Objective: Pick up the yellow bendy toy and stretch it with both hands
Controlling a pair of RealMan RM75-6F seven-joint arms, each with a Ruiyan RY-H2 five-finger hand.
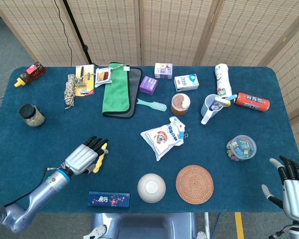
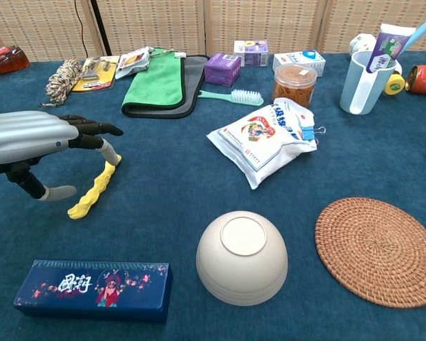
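The yellow bendy toy (image 2: 92,188) lies flat on the blue table cloth, and in the head view most of it shows past my fingers. My left hand (image 2: 35,142) (image 1: 82,158) hovers over and to the left of it with fingers spread and nothing held. One fingertip sits close to the toy's far end, while the thumb stays apart from it on the left. My right hand (image 1: 291,183) hangs off the table's near right corner, fingers spread and empty.
A dark blue box (image 2: 92,284) lies just in front of the toy. An upturned white bowl (image 2: 241,256) and a woven coaster (image 2: 378,249) sit to the right. A snack bag (image 2: 266,138) and a green towel (image 2: 156,85) lie farther back.
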